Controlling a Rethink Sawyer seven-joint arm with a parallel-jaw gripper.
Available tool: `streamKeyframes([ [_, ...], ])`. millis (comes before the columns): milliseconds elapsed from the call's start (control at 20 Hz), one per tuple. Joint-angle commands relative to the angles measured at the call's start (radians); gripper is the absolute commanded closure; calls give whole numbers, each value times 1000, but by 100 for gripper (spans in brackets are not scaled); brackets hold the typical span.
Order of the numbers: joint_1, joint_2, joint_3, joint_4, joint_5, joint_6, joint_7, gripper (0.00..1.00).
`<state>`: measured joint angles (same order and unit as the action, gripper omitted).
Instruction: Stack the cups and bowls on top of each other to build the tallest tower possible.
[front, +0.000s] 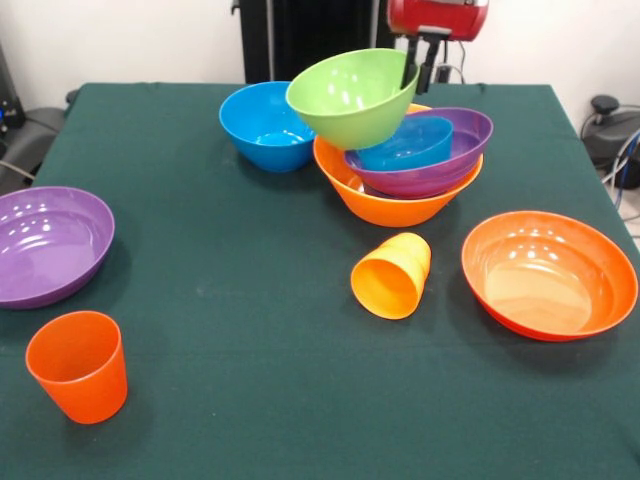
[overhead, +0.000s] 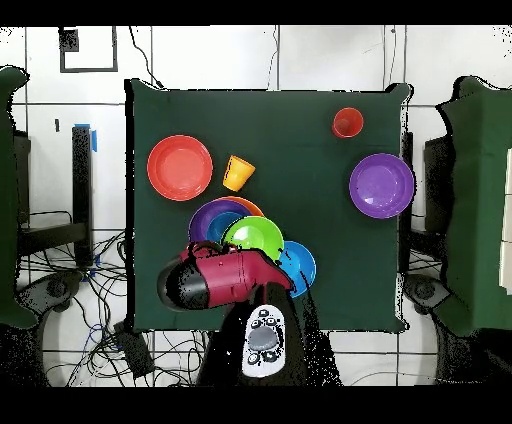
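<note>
The tower stands at the table's far middle: a big yellow-orange bowl (front: 385, 205) holds a purple bowl (front: 452, 160) with a small blue bowl (front: 405, 147) inside. A lime green bowl (front: 350, 95) hangs tilted over the tower's left side, and also shows in the overhead view (overhead: 252, 238). My gripper (front: 418, 78) comes down from above and looks shut on the green bowl's far right rim. The yellow-orange cup (front: 392, 275) lies on its side in front of the tower. The red-orange cup (front: 78, 365) stands upright at the near left.
A medium blue bowl (front: 265, 125) sits left of the tower. A second purple bowl (front: 50, 240) is at the left edge. A wide red-orange bowl (front: 548, 272) is at the right. The arm (overhead: 225, 280) covers the tower's side from overhead.
</note>
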<state>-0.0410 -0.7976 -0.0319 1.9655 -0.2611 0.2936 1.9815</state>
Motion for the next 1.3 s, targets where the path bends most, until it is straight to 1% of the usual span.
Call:
streamKeyframes([
  [50,34,-34,81,10,61,98,109,100],
  [500,63,-30,62,-12,87,123,108,100],
  [750,73,-24,53,-7,93,104,104,100],
  [900,91,-18,46,-12,98,102,113,100],
  [1300,139,62,18,-46,99,41,148,100],
])
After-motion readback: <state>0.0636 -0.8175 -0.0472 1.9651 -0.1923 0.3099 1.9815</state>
